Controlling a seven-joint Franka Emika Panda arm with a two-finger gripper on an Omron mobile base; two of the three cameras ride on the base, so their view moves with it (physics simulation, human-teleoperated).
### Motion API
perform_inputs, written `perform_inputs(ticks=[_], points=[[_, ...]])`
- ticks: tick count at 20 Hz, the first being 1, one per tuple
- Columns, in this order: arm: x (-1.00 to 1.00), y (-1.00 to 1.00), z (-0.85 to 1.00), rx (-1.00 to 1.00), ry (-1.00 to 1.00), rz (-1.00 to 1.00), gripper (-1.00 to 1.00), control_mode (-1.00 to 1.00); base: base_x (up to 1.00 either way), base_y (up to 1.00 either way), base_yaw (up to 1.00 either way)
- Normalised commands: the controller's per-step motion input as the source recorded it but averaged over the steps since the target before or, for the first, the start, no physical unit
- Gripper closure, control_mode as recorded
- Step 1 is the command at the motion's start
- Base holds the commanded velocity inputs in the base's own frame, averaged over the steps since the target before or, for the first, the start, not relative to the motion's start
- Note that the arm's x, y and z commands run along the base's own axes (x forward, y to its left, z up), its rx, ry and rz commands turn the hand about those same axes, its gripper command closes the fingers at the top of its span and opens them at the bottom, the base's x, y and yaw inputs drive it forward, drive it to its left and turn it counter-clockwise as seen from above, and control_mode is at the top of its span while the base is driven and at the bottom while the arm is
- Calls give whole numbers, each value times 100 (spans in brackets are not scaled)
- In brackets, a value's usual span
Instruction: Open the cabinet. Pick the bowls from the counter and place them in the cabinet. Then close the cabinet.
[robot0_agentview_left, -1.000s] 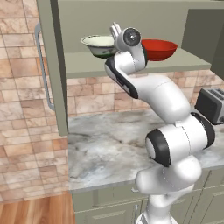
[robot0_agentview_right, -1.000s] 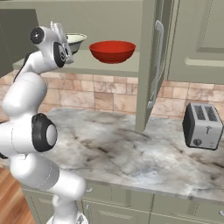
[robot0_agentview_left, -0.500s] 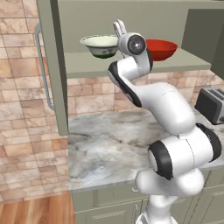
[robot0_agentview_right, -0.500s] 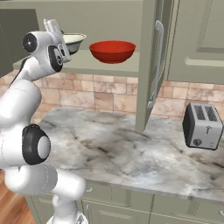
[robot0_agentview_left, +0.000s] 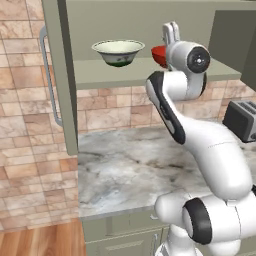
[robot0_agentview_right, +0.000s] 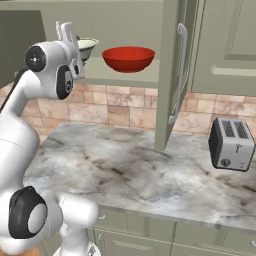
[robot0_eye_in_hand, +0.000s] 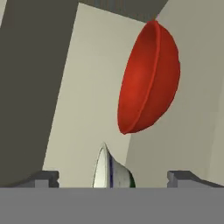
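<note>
Red bowl (robot0_agentview_left: 159, 54) sits half hidden behind the arm, apparently untouched.

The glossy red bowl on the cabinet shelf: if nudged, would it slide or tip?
The glossy round red bowl probably slides easily: smooth finish, plain green shelf. Its narrow foot under a wide rim suggests it might rock. Likely rigid.

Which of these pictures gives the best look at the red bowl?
The right base view: the red bowl sits whole and unblocked on the cabinet shelf. The left base view shows a sliver behind the arm; the hand view shows it whole but rolled sideways.
</note>
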Motion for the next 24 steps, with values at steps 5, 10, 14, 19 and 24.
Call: perform_inputs(ticks=[5, 10, 14, 19, 24], points=[[-100, -64, 57, 14, 0, 0, -100, -100, 0, 0, 0], [-100, -28, 22, 11, 0, 0, -100, -100, 0, 0, 0], [-100, -5, 0, 2, -5, 0, -100, -100, 0, 0, 0], [-100, -43, 2, 3, -5, -4, -100, -100, 0, 0, 0], [-100, -63, 6, 6, -1, -6, -100, -100, 0, 0, 0]])
